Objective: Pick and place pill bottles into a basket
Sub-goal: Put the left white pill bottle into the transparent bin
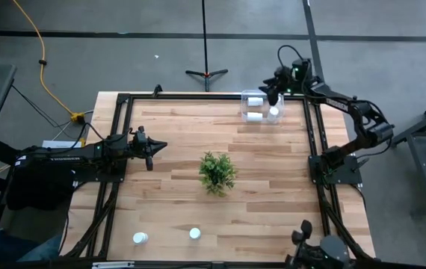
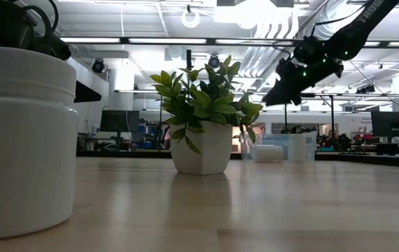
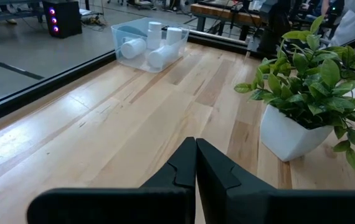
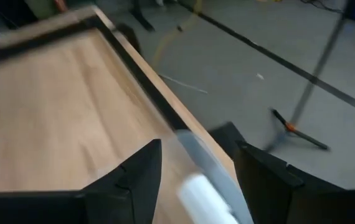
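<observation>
My right end effector (image 1: 272, 96) hung spread and empty over the basket (image 1: 261, 107); the two remaining pill bottles (image 1: 140, 238) stood near-left, closer to my pressed-together left end effector (image 1: 150, 164).

Pill bottles (image 1: 255, 108) lie in the basket (image 1: 244, 104) behind the plant (image 1: 217, 172).

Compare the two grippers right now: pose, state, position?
The left gripper is shut and empty, low over the table's left side beside the plant; the right gripper is open, up at the far edge over the basket. The left points across the table; the right points mostly sideways, slanting down to the left above the basket. Neither holds anything.
</observation>
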`<state>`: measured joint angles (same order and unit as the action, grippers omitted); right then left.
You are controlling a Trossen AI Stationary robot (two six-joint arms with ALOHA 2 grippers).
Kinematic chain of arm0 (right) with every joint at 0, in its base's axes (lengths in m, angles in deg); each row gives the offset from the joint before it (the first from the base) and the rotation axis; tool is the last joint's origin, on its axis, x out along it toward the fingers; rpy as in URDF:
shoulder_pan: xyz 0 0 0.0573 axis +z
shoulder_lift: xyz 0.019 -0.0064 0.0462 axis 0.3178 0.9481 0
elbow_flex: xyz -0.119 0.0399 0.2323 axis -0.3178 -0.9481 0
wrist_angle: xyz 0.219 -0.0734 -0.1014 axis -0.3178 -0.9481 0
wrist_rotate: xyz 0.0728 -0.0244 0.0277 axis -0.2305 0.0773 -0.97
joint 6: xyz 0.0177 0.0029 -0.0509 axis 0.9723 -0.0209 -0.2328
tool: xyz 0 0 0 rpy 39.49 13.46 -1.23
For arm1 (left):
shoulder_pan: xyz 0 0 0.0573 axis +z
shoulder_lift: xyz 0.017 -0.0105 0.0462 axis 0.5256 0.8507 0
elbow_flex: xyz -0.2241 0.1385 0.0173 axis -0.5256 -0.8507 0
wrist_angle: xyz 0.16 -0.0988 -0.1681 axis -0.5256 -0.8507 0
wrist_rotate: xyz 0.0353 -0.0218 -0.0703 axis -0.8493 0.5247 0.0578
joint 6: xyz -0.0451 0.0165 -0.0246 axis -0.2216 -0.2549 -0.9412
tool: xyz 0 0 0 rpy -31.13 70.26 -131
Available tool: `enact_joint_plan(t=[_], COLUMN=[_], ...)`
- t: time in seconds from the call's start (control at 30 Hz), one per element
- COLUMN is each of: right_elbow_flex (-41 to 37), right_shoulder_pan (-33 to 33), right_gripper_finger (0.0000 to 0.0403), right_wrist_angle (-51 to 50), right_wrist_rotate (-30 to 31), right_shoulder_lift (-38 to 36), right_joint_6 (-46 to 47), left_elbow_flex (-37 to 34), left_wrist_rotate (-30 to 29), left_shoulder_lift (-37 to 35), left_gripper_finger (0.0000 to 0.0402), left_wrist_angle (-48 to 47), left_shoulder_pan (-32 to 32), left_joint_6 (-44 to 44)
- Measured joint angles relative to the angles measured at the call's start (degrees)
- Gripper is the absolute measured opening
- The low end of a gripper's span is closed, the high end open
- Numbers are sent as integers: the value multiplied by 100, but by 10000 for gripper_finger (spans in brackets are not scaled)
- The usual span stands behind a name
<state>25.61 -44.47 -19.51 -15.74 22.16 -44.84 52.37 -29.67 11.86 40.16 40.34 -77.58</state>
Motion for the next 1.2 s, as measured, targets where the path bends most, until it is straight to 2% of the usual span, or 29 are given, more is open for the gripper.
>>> enact_joint_plan(t=[0.3, 0.6, 0.67, 0.8, 0.93, 1.13, 1.2], right_elbow_flex=[0, 0, 0, 0, 0, -2, -10], right_shoulder_pan=[316, 1745, 1974, 2360, 2898, 3999, 4248], right_gripper_finger=[188, 188, 185, 164, 129, 84, 71], right_wrist_angle=[-215, -568, -652, -663, -153, 214, 312], right_wrist_rotate=[-324, 669, 692, 653, 673, 1677, 1814], right_shoulder_lift=[-999, -1917, -2036, -2192, -2195, -1980, -1930], right_joint_6=[774, 800, 806, 979, 1328, 1359, 1399], left_elbow_flex=[0, 0, 1, -1, -1, 0, 0], left_wrist_rotate=[2, 2, 4, 4, 4, 4, 4], left_shoulder_lift=[0, 0, 2, 2, 1, 0, 0], left_gripper_finger=[46, 46, 46, 46, 46, 46, 46], left_wrist_angle=[2, 4, 4, 3, 4, 4, 4], left_shoulder_pan=[-1, -1, -1, -1, -1, -1, -1], left_joint_6=[-1, -2, -2, -2, -2, -2, -2])
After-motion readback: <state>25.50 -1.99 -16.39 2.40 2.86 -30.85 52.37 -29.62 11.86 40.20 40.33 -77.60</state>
